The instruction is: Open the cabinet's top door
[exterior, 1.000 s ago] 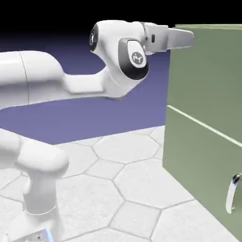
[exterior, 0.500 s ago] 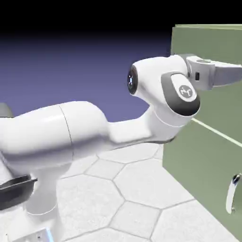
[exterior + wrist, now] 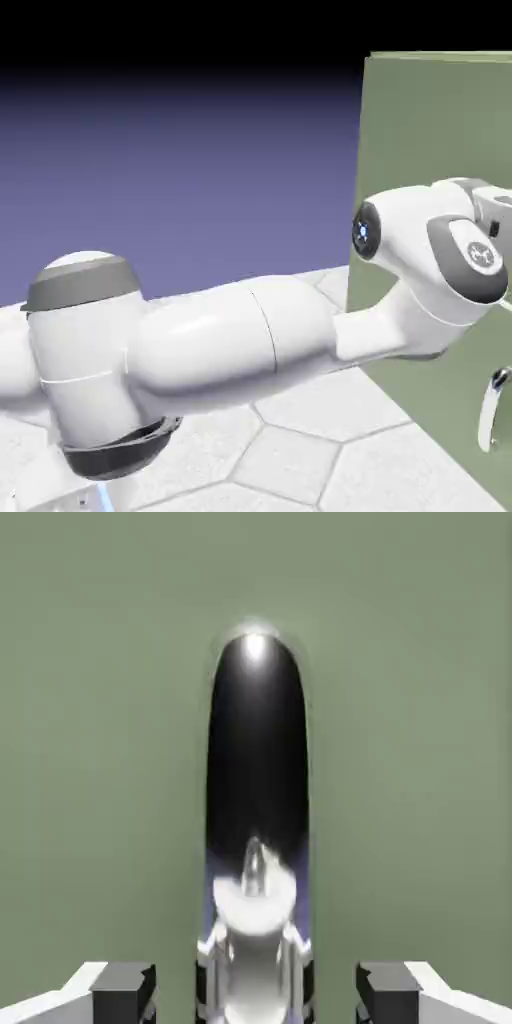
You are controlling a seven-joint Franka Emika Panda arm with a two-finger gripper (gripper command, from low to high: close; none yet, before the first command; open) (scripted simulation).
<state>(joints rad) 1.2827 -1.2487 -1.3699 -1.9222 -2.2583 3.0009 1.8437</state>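
Pincer straddles the top door handle, clear gaps either side.

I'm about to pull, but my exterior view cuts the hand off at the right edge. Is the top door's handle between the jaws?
Observer: Yes. In the hand view the silver handle runs straight up the middle, centred between the two fingertips.
Operator: Are the jaws clamped on it yet?
Observer: Not by that view. A strip of the green top door shows on each side, between the handle and either fingertip, so the jaws stand open astride it without touching.
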